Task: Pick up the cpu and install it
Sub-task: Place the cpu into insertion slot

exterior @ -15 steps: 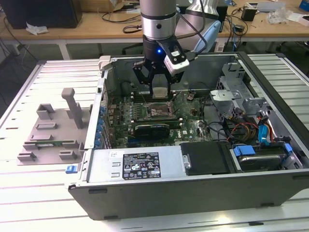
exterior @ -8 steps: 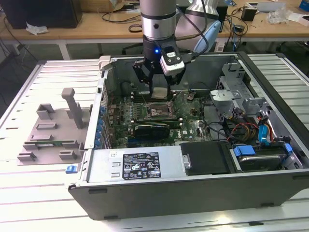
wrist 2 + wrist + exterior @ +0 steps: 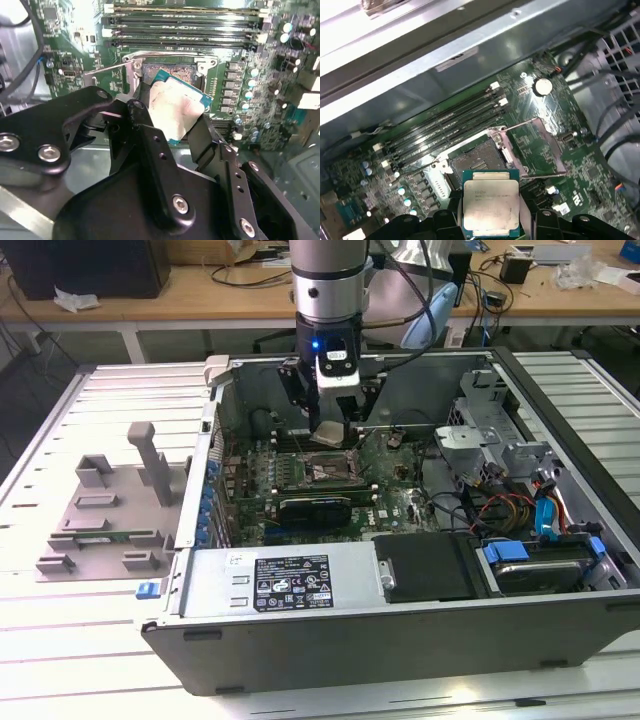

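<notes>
My gripper (image 3: pixel 330 430) hangs inside the open computer case, shut on the cpu (image 3: pixel 490 206), a small square chip with a silvery top and a teal edge. In the second wrist view the cpu (image 3: pixel 177 107) sits tilted between the black fingers (image 3: pixel 145 130). It hovers just above the open metal-framed socket (image 3: pixel 475 162) on the green motherboard (image 3: pixel 390 495), apart from it. In the exterior view the cpu (image 3: pixel 331 431) shows as a pale patch at the fingertips, over the socket (image 3: pixel 325 468).
Memory slots (image 3: pixel 445 130) run beside the socket, whose thin lever (image 3: pixel 527 122) stands raised. A long black card (image 3: pixel 315 508) lies below the socket. Drive bays and cables (image 3: pixel 520 500) fill the exterior view's right. A grey plastic fixture (image 3: pixel 110 510) sits outside the case at the exterior view's left.
</notes>
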